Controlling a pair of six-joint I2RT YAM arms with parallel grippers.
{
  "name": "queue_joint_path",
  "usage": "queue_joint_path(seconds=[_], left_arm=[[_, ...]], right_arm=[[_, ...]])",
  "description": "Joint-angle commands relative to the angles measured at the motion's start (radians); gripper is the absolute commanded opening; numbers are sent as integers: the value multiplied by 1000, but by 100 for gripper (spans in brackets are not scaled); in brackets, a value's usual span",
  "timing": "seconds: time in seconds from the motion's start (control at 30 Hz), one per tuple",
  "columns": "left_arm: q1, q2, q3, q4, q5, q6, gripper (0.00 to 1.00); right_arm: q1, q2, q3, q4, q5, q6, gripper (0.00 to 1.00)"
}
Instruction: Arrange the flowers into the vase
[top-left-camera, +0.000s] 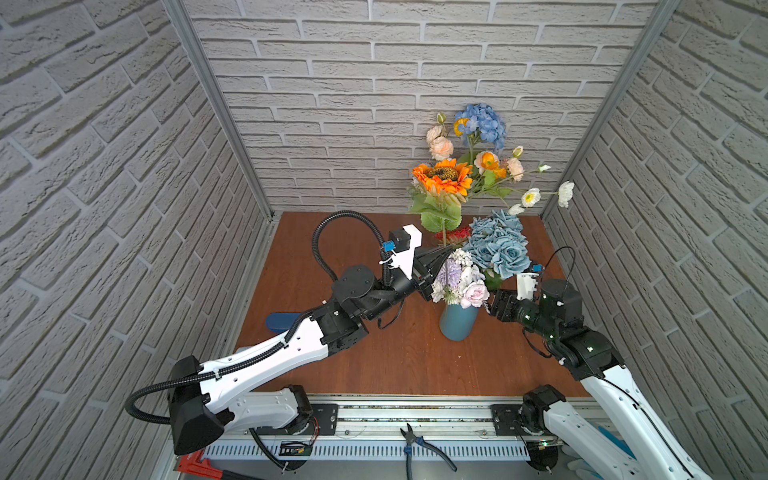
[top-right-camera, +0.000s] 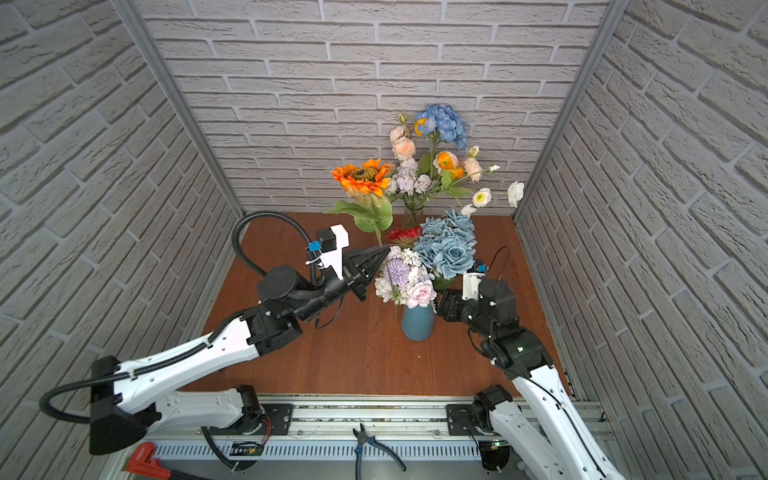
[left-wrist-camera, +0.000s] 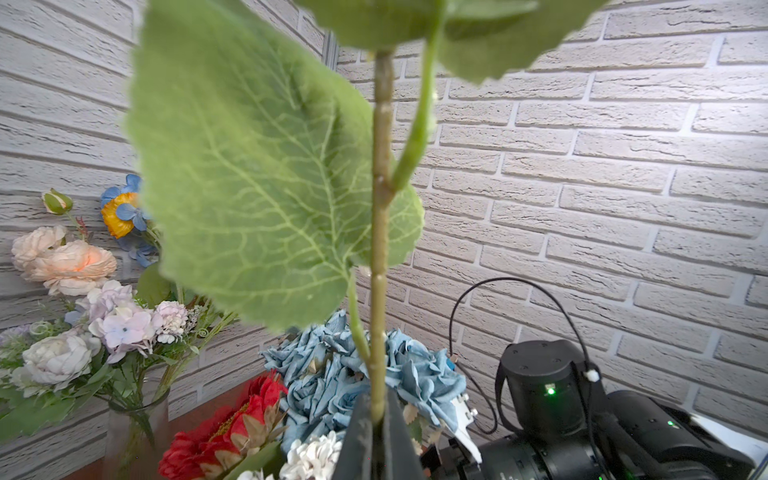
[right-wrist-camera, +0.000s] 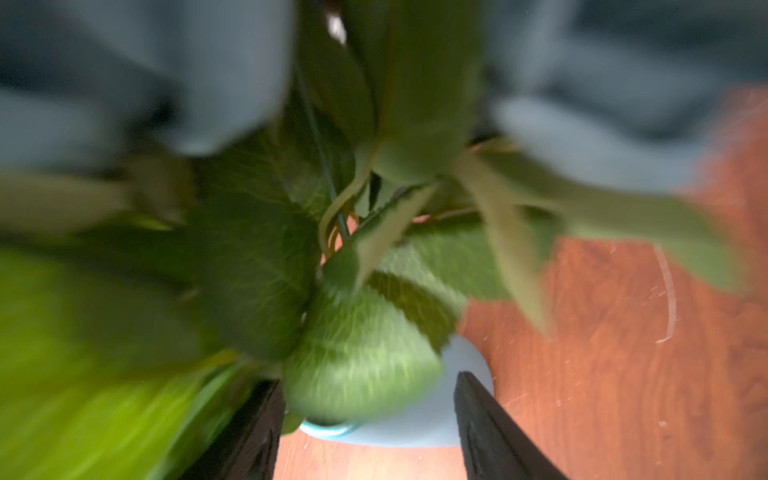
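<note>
Orange sunflower (top-left-camera: 442, 176) up in the air, well above the table (top-left-camera: 395, 365), pinched about midway along its green stem (left-wrist-camera: 379, 249) by the left gripper (left-wrist-camera: 376, 419), jaws clamped tight on it. Stem roughly upright, just beside the blue vase (top-left-camera: 457, 324) and its crowd, not yet inside. Blue vase pretty packed already: blue roses (top-left-camera: 498, 245) and a lilac-white bunch (top-left-camera: 459, 278) hogging the mouth. Red daisy (top-right-camera: 403, 236) tucked behind the roses, hard to say in what. Glass vase (left-wrist-camera: 137, 424) at the back, full too. Right gripper (right-wrist-camera: 369, 380) parked at the blue vase's mouth, jaws apart, holding nothing, only a fuzzy leaf and the rim between them.

Handling-wise, probably light but top-heavy: big head, broad fabric leaves (left-wrist-camera: 249, 187), long stiff-looking stem, likely wired. Bound to sway with a grip this far from the head. Best hold, by my guess: bare stem under the lowest leaf, never petals or leaves, too soft and easy to crush. Leaves likely to snag on the roses going in, so go slow.
</note>
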Motion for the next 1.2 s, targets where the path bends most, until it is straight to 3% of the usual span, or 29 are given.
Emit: queue_joint_path(seconds=[0.0, 0.17, 0.4, 0.8, 1.17], left_arm=[[-27, 18, 52, 128, 46, -25, 0], [-79, 68, 87, 213, 58, -19, 0], [-136, 121, 124, 286, 15, 113, 0], [-172, 168, 117, 373, -44, 351, 0], [-175, 236, 105, 515, -42, 419, 0]], right_arm=[[16, -10, -5, 29, 31, 9, 67], [16, -34, -12, 13, 94, -5, 67], [16, -31, -30, 18, 95, -2, 67], [16, -69, -2, -21, 168, -21, 67], [16, -83, 12, -8, 172, -41, 66]])
